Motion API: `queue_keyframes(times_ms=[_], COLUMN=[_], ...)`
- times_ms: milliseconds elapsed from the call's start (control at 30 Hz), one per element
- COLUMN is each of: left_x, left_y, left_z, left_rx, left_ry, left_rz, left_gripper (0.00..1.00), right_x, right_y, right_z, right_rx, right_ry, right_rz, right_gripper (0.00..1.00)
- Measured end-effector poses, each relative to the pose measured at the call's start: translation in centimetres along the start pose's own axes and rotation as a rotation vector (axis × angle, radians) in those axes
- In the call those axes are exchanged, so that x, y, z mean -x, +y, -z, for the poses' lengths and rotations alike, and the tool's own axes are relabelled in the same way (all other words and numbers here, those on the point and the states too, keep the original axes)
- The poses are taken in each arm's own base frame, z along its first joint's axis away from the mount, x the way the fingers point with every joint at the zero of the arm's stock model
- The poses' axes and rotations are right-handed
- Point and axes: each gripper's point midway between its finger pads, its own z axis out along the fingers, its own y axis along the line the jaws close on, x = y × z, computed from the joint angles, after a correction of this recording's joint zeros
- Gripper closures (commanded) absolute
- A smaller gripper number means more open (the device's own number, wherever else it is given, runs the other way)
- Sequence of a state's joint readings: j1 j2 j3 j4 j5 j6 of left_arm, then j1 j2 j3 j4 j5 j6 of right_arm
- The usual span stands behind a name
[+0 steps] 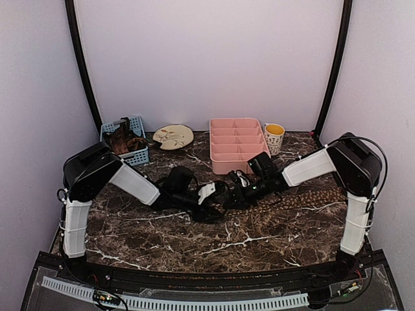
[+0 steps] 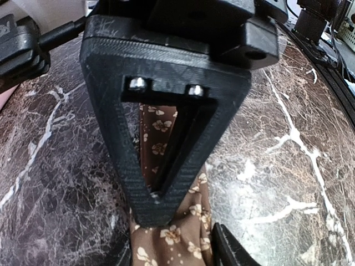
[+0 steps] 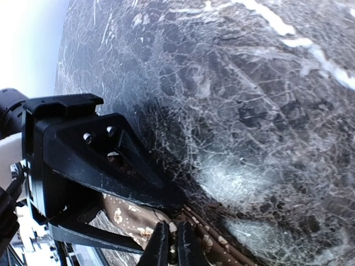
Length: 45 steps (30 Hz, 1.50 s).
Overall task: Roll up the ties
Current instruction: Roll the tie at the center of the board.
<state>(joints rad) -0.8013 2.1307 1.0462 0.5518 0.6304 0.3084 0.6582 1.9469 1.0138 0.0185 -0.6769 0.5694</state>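
Note:
One tie (image 1: 305, 196), dark brown with tan flowers and dots, lies across the right half of the marble table. Its left end runs under both grippers at the centre. My left gripper (image 1: 224, 197) has its fingers on either side of the bunched tie end (image 2: 183, 238), which fills the gap between them (image 2: 172, 252). My right gripper (image 1: 238, 193) faces it tip to tip. Its two thin fingertips (image 3: 173, 244) are pinched together on the tie fabric (image 3: 130, 219). In the left wrist view the right gripper's triangular finger (image 2: 150, 205) presses on the tie.
A blue basket (image 1: 130, 155) with dark brown fabric in it stands at the back left. A round plate (image 1: 173, 136), a pink divided tray (image 1: 237, 144) and a cup (image 1: 274, 136) line the back edge.

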Motion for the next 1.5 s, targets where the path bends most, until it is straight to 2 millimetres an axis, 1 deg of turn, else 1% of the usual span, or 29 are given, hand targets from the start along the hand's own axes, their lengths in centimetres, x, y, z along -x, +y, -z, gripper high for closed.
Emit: queue_keyframes(times_ms=[100, 167, 433, 533, 700, 767, 833, 867, 900, 967, 1033, 1100, 1200, 1300, 1367, 1500], left_x=[0.1, 0.1, 0.0, 0.0, 0.0, -0.1, -0.1, -0.1, -0.1, 0.0, 0.0, -0.3, -1.2, -2.0, -2.2, -2.3], left_y=[0.1, 0.2, 0.2, 0.2, 0.2, 0.2, 0.2, 0.2, 0.2, 0.2, 0.2, 0.1, 0.1, 0.3, 0.3, -0.4], left_z=[0.0, 0.0, 0.0, 0.0, 0.0, 0.0, 0.0, 0.0, 0.0, 0.0, 0.2, 0.8, 2.8, 4.0, 4.3, 4.4], left_rx=[0.006, 0.010, 0.014, 0.014, 0.015, 0.014, 0.014, 0.013, 0.012, 0.011, 0.014, 0.015, 0.037, 0.061, 0.069, 0.058], left_ry=[-0.002, -0.002, -0.002, -0.002, -0.001, 0.001, 0.001, 0.002, 0.002, 0.001, -0.009, -0.024, -0.046, -0.062, -0.074, -0.095], left_rz=[0.020, 0.029, 0.039, 0.039, 0.040, 0.040, 0.040, 0.039, 0.035, 0.030, 0.026, 0.041, 0.072, 0.076, 0.069, 0.055], left_gripper=[0.65, 0.68, 0.71, 0.73, 0.77, 0.78, 0.73, 0.67, 0.61, 0.51, 0.43, 0.40, 0.39, 0.39, 0.39, 0.37], right_x=[-0.2, -0.3, -0.4, -0.4, -0.5, -0.6, -0.6, -0.6, -0.6, -0.7, -0.9, -0.9, -1.0, -1.4, -1.4, -1.3], right_y=[-0.2, -0.2, 0.1, 0.2, 0.4, 0.5, 0.5, 0.5, 0.5, 0.4, 0.1, 0.0, -0.3, -0.6, -0.7, -1.0], right_z=[0.0, 0.0, 0.5, 0.5, 0.5, 0.5, 0.5, 0.5, 0.5, 0.5, 0.5, 0.5, 0.4, 0.4, 0.4, 0.5], right_rx=[-0.002, 0.002, 0.006, 0.009, 0.022, 0.026, 0.030, 0.029, 0.028, 0.023, 0.013, 0.007, 0.000, -0.004, -0.004, -0.010], right_ry=[0.002, 0.005, -0.001, 0.001, 0.009, 0.011, 0.013, 0.014, 0.014, 0.016, 0.022, 0.022, 0.022, 0.026, 0.024, 0.018], right_rz=[-0.007, -0.006, -0.011, -0.014, -0.018, -0.017, -0.017, -0.020, -0.015, -0.011, -0.015, -0.012, -0.011, -0.016, -0.015, -0.015], right_gripper=[0.77, 0.74, 0.72, 0.69, 0.72, 0.85, 0.95, 0.98, 1.00, 1.00, 1.00, 1.00, 1.00, 1.00, 1.00, 1.00])
